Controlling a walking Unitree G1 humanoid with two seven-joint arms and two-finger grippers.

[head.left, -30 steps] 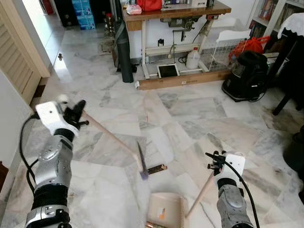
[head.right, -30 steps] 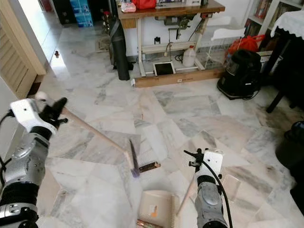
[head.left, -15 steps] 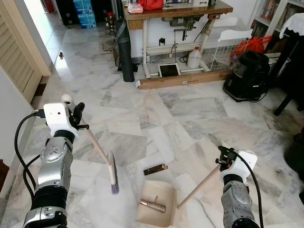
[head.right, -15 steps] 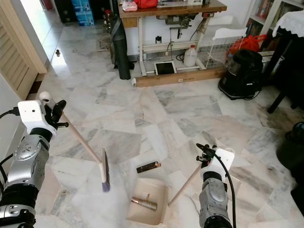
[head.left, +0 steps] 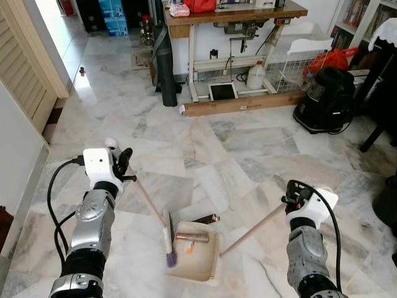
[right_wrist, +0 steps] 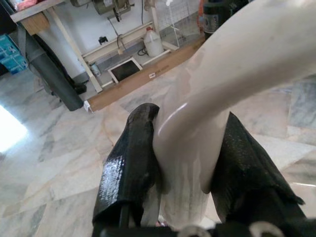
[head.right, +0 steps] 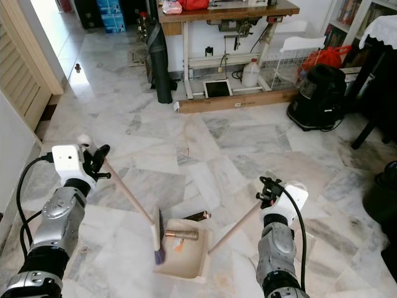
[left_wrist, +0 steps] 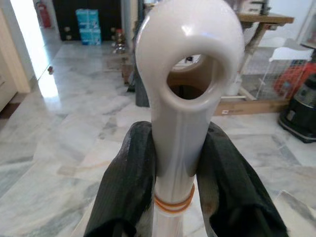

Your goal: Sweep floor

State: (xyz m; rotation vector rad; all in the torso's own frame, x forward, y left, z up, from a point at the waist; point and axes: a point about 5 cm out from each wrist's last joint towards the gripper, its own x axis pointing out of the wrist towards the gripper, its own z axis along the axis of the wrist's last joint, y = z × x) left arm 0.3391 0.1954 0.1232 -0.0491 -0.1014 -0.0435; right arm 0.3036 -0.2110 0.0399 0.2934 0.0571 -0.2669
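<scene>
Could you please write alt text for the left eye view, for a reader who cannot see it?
On a marble floor, the left tool holds a broom whose bristles meet the edge of a dustpan with a brown tube lying in it. The right tool holds the dustpan's long handle. A wooden table stands behind.

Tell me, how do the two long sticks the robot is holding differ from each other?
The broom, held in the left end effector, ends in a dark narrow brush resting at the pan's edge. The dustpan, held by its handle in the right end effector, ends in a wide beige tray lying flat with a brown tube inside. The broom slopes down to the robot's right, the dustpan handle down to its left. Both have pale handles with white tips.
</scene>
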